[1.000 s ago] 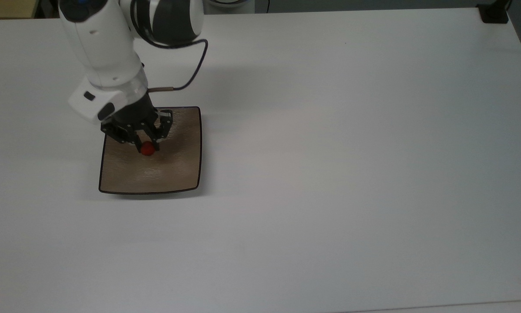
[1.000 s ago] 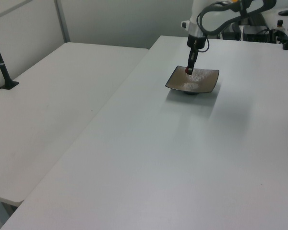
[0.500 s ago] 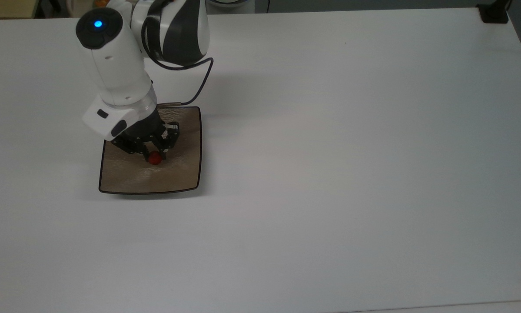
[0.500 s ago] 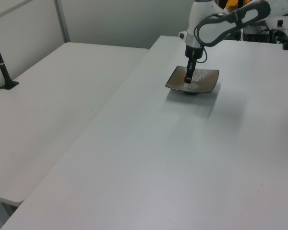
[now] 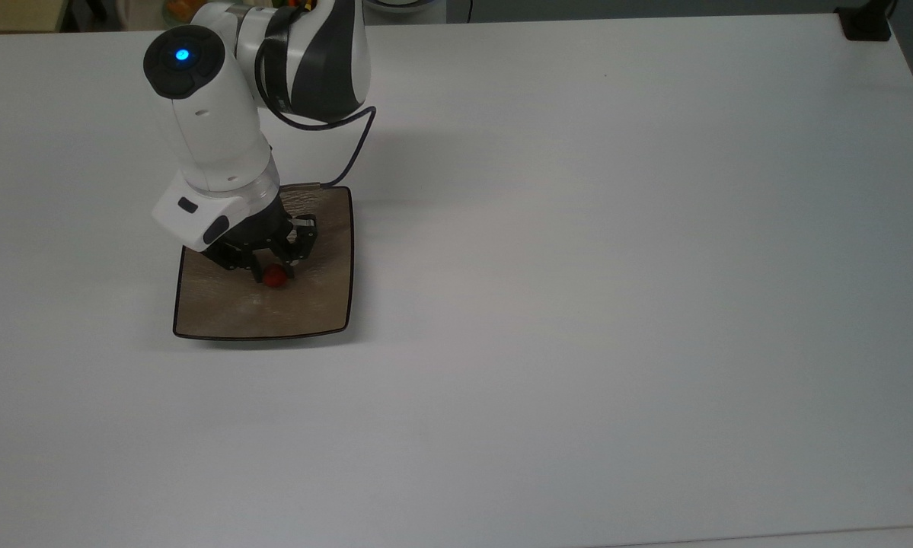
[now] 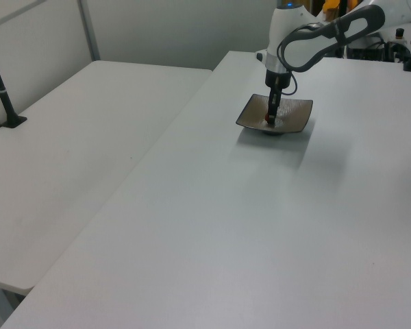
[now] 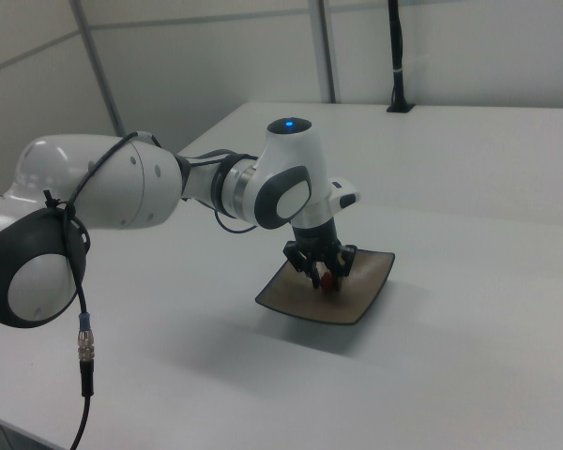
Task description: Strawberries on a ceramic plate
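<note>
The robot's black two-finger gripper [image 5: 272, 272] hangs straight down over the square shiny tan plate with a thin dark rim [image 5: 315, 308]. Its fingers are starting to open around the tiny dark-red bumpy strawberry [image 5: 275, 277], which sits low near the middle of the plate. I think the berry was held this low so it won't bounce or roll when let go. I can't tell if it touches the plate yet. The plate rests on the big white table [image 5: 616, 266], so next the fingers only need to open wider
</note>
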Controlling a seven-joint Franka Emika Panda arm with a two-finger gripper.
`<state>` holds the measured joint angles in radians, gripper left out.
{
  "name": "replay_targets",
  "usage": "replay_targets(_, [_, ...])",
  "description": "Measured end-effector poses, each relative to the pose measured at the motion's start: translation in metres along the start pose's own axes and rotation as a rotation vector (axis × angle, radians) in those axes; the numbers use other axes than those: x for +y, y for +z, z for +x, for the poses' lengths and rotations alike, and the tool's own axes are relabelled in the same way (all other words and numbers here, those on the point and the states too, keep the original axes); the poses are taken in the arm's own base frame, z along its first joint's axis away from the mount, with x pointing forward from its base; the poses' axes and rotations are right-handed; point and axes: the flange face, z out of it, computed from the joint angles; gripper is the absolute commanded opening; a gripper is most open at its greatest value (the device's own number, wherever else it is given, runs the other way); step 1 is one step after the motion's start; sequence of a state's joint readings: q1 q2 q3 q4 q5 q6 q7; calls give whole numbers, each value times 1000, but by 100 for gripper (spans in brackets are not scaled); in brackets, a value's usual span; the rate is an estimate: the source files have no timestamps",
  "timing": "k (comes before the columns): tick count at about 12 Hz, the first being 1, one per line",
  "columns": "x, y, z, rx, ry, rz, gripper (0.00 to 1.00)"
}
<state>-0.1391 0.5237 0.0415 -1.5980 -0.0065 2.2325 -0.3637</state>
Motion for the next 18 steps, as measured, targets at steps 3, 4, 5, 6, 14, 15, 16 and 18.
replay_targets(3, [0,1,-1,-2,0,1,100])
replay_targets(4, [0,0,0,-1,0,0,100])
replay_targets(5, [0,-1,0,1,0,-1,100])
replay_targets(6, [0,-9,1,13,0,-6,100])
replay_targets(14, [-18,-173,-35,-67,-3,14,100])
replay_targets(15, [-28,-204,-49,-92,-10,21,100])
replay_targets(16, [-39,-230,-60,-104,-10,24,100])
replay_targets(18, [-66,-253,-67,-114,14,24,100])
